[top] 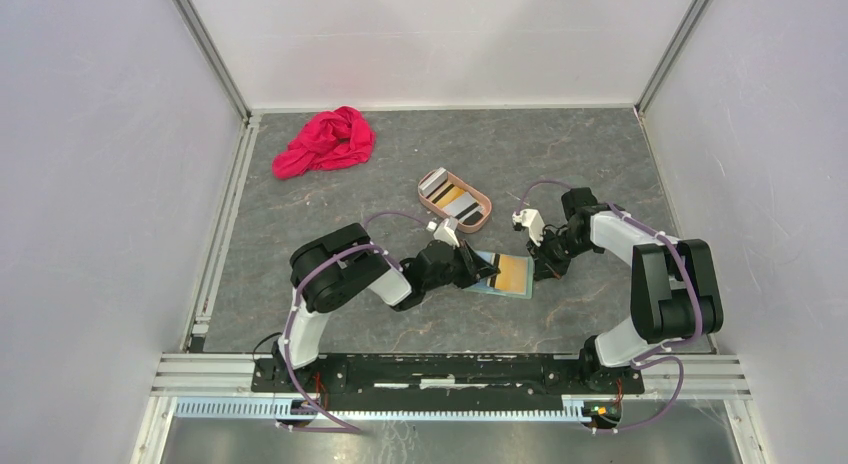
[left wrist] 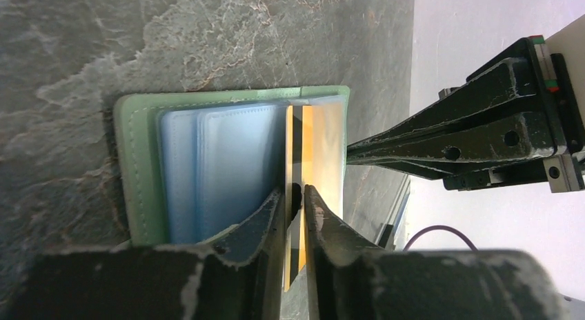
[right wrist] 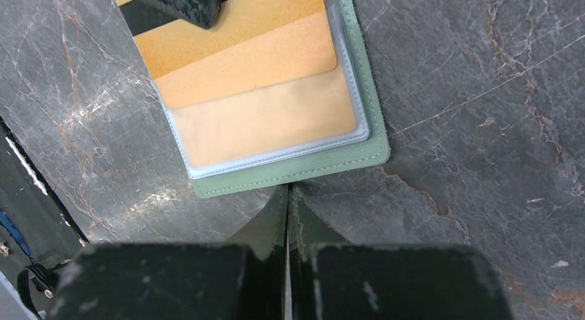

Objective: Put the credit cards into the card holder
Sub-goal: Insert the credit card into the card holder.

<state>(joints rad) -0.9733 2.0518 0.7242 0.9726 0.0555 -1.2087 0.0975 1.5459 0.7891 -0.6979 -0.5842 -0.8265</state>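
Flat on the marbled grey stone-look tabletop [top: 600,154], the card holder [left wrist: 141,175] lies spread open. It is sage green with a stitched rim, and inside it has pale blue pockets and a clear plastic sleeve. An orange card [right wrist: 276,30] with a dark stripe, thin and rounded at the corners, sits partly under that sleeve.

The left arm [top: 340,269] reaches low across to the holder. The left claw [left wrist: 295,199] has its fingers parted only a crack, over the card's stripe, and does not pinch it. The right arm [top: 660,274] bends in from the other side, and the right claw [right wrist: 288,196] is closed tight with its tips at the holder's green edge.

There is one holder and two cards in it. One pinkish oval tray [top: 486,209] holds a few more cards [top: 447,192], too small to count. One crumpled red cloth [top: 325,141] lies well apart.
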